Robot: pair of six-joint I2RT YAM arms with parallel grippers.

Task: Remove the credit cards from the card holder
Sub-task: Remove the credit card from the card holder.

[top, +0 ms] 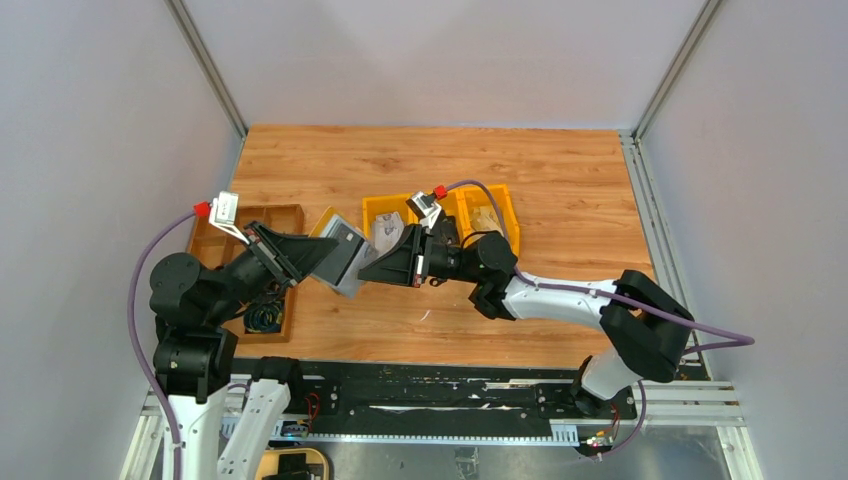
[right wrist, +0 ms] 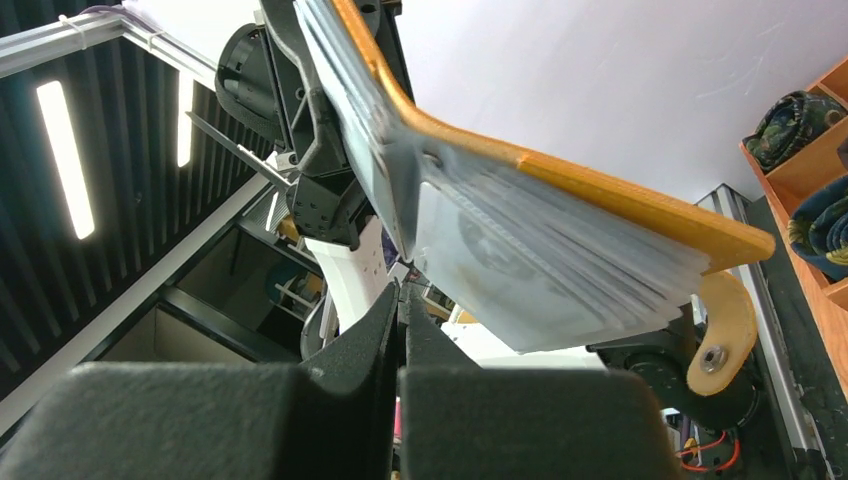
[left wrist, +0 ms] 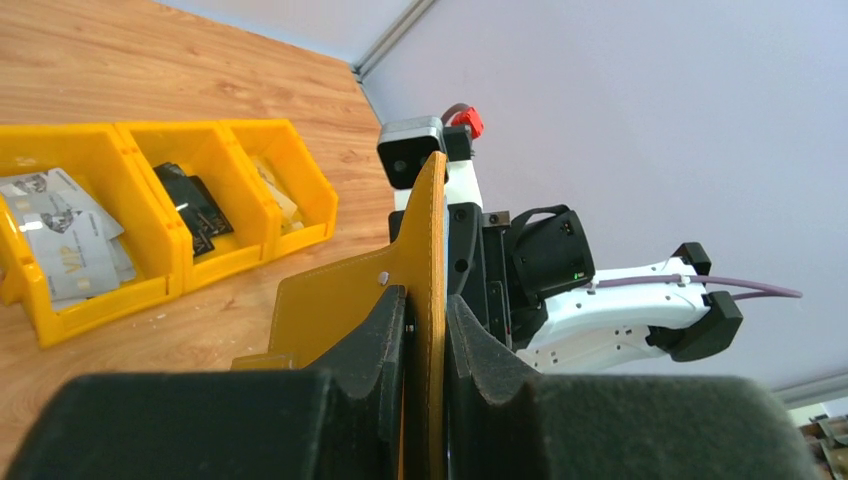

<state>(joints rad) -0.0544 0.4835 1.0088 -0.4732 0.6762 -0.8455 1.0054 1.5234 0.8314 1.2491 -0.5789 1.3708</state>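
The mustard-yellow card holder (top: 340, 255) hangs open in the air between the arms, its grey lining facing the right arm. My left gripper (top: 312, 257) is shut on one of its covers; in the left wrist view (left wrist: 428, 300) the yellow leather (left wrist: 340, 295) with its silver stud (left wrist: 384, 278) stands edge-on between the pads. The right wrist view shows the holder (right wrist: 600, 190) from below, with a fan of clear sleeves (right wrist: 540, 260) and a snap tab (right wrist: 720, 335). My right gripper (top: 368, 270) (right wrist: 400, 292) is shut just below the sleeves' corner; nothing shows between its pads.
Yellow bins (top: 385, 205) (left wrist: 130, 135) stand behind the holder, holding silver cards (left wrist: 60, 235), black cards (left wrist: 195, 205) and pale ones (top: 488, 220). A brown compartment tray (top: 270, 212) (right wrist: 800, 150) with rolled items sits at the left under my left arm.
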